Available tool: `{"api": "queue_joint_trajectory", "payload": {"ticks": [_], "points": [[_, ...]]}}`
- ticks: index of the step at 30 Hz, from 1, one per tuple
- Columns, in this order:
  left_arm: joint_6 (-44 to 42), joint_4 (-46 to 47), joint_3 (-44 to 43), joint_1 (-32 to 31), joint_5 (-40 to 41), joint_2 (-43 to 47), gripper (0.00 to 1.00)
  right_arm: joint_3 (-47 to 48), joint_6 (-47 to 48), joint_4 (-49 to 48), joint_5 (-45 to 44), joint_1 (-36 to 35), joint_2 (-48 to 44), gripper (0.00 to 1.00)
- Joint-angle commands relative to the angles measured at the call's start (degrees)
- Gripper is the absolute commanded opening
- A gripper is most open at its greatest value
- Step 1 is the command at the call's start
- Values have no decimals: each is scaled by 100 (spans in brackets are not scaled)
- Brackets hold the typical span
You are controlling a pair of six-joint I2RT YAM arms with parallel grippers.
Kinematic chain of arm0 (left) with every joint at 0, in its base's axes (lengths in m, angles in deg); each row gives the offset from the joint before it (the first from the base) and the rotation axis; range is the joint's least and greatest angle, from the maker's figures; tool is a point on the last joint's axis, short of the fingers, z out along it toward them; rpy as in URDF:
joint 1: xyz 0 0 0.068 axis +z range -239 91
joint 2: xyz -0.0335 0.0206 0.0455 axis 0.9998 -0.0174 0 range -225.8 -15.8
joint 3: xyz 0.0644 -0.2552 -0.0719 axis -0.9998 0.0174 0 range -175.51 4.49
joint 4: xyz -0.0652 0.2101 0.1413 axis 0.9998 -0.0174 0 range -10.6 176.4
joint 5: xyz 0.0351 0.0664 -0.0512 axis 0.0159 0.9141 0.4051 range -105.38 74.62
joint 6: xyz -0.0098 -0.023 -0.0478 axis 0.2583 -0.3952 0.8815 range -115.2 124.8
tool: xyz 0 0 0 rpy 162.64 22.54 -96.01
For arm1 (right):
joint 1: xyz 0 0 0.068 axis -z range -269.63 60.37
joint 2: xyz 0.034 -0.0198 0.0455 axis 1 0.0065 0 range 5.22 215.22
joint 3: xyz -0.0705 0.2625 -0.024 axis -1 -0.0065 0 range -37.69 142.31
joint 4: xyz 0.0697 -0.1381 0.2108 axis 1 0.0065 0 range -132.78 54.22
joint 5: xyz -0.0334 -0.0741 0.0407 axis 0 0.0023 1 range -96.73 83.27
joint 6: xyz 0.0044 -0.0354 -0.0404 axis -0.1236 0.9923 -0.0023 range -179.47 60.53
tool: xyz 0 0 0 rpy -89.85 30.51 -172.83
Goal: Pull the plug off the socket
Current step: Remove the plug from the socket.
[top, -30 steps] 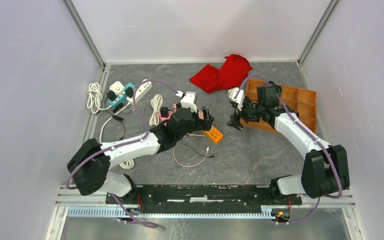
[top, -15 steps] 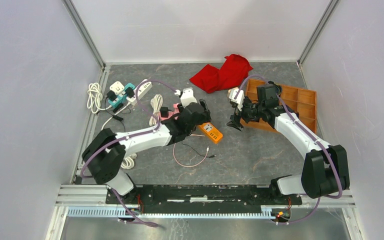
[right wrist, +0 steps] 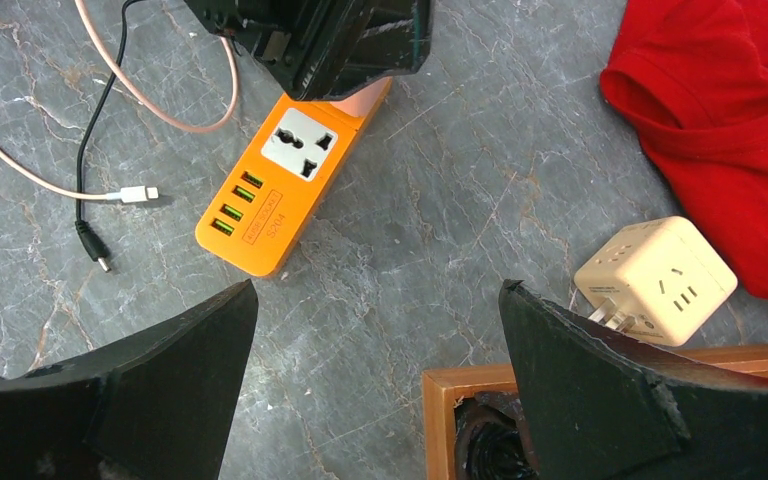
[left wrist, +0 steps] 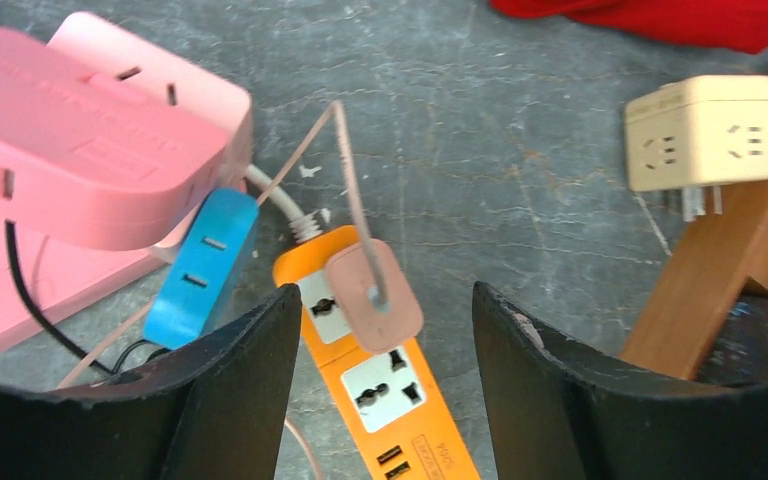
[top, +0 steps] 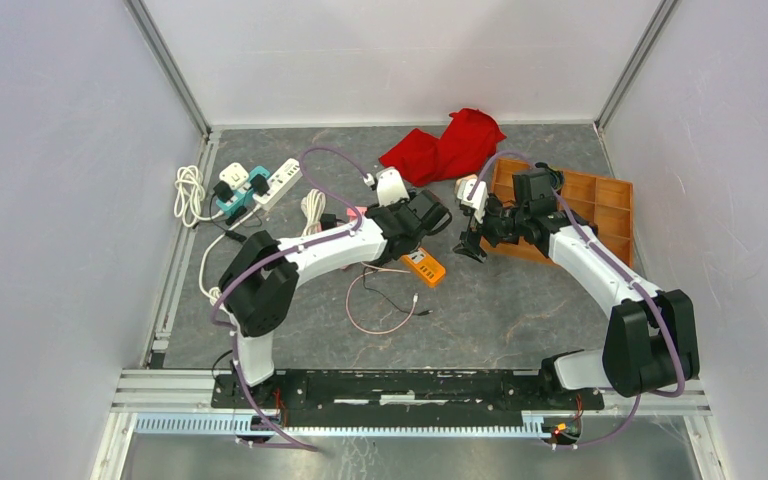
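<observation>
As the scene is viewed from above, a grey marbled table (top: 520, 300) is seen, with an orange power strip (right wrist: 260, 235) laid near its middle. A red cloth (top: 445, 148) is heaped beyond the strip, and a wooden compartment tray (top: 600, 205) is set to the strip's right. Pink socket blocks (left wrist: 70, 150) are stacked just left of the strip's cord end, and a blue adapter (left wrist: 200, 265) is seen just beside that end. A cream cube socket (right wrist: 655, 280) is placed between the strip and the tray, close to the tray's corner. The pink plug (left wrist: 373, 295) is seated in the strip's socket nearest the cord end, and a thin pink cable (left wrist: 345, 170) is led off its top. The left gripper (left wrist: 384, 292) is held over the strip, its fingers parted on either side of the plug, with a gap left on both sides. The right gripper (right wrist: 377, 290) is held to the strip's right, its fingers spread wide around nothing.
</observation>
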State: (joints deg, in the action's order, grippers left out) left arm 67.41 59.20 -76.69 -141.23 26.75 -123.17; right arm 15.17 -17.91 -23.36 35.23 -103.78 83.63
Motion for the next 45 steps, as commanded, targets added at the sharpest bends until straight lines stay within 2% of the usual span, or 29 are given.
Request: {"api": "queue_joint_trajectory", "payload": {"ticks": [1,23,28,36,45], "points": [[620,-631,-291,-42,547,-119,71,93,120,-5,31,-19,-120,98],[745,-620,-626,2,570,-770,63,110,168,49,23,-33,-27,98],[774,-622,-637,2,542,-787,56,110,186,62,23,-20,-6,98],[801,-620,-626,2,498,-728,35,125,194,80,36,-27,40,98],[756,-603,-591,4,356,-510,22,162,157,115,156,-26,168,98]]}}
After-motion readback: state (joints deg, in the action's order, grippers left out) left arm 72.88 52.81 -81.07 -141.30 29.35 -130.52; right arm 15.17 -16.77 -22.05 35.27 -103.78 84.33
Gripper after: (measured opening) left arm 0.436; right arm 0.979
